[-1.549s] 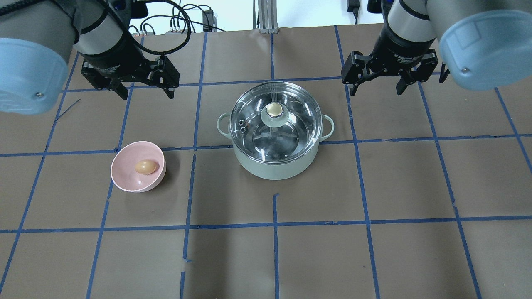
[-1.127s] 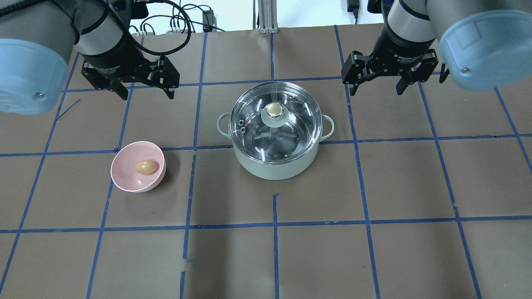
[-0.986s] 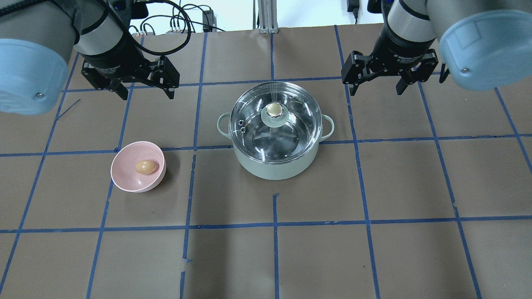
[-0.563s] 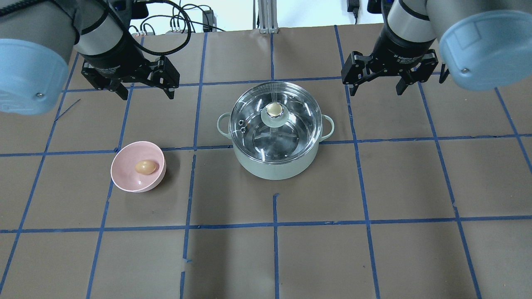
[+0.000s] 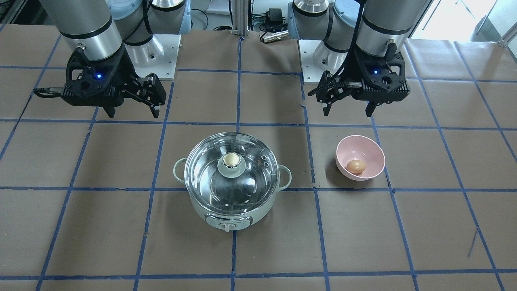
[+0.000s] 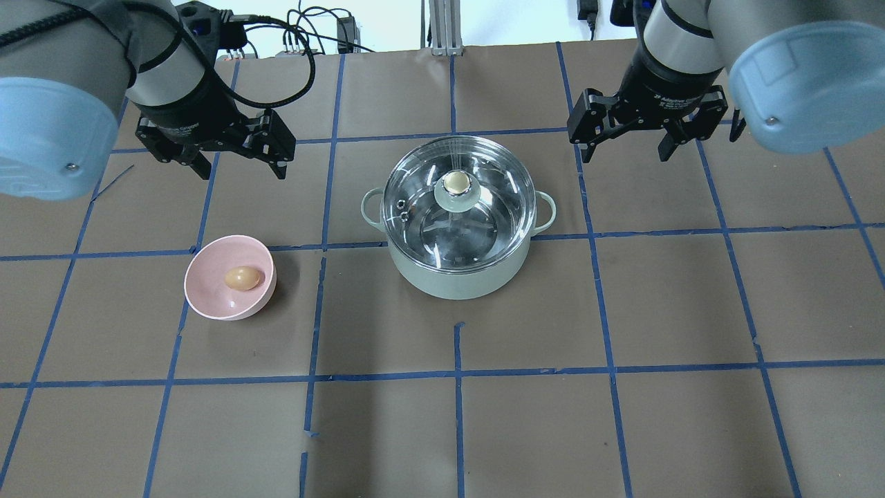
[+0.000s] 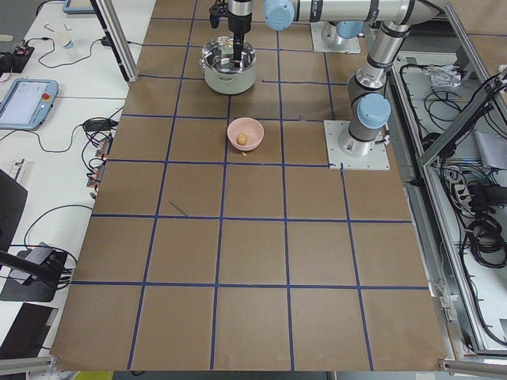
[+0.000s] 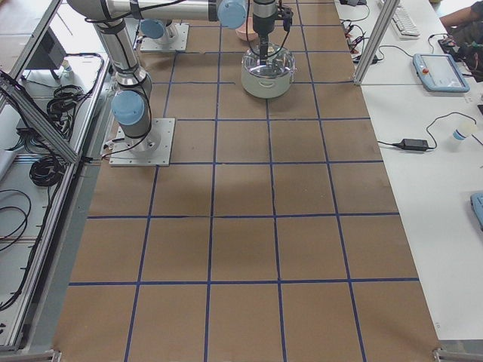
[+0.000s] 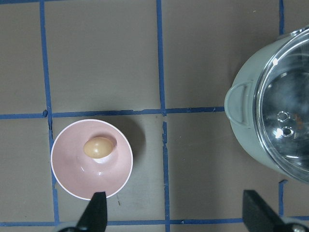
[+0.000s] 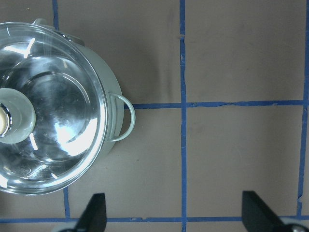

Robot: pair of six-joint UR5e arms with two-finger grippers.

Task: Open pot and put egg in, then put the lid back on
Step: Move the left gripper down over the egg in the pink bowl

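Brown paper table (image 6: 677,304), blue tape grid (image 6: 456,375), pot (image 6: 456,280), white side benches (image 8: 423,196)

Bright and even all round, no harsh spots on the brown table (image 6: 664,290). Crisp focus in the overhead and front views. Loads of white glare on the glass lid (image 10: 53,106), streaks and hot patches, worst in the right wrist view. Only soft shadows: a dark smudge next to the pot (image 6: 456,280), clearest from the right wrist, and a small one hugging the pink bowl (image 5: 363,151). Faint dim bands across the near part of the overhead view. Blown-out white past the table's far edge there, and top right in the front view. Side views much softer on detail, everything far off and tiny.
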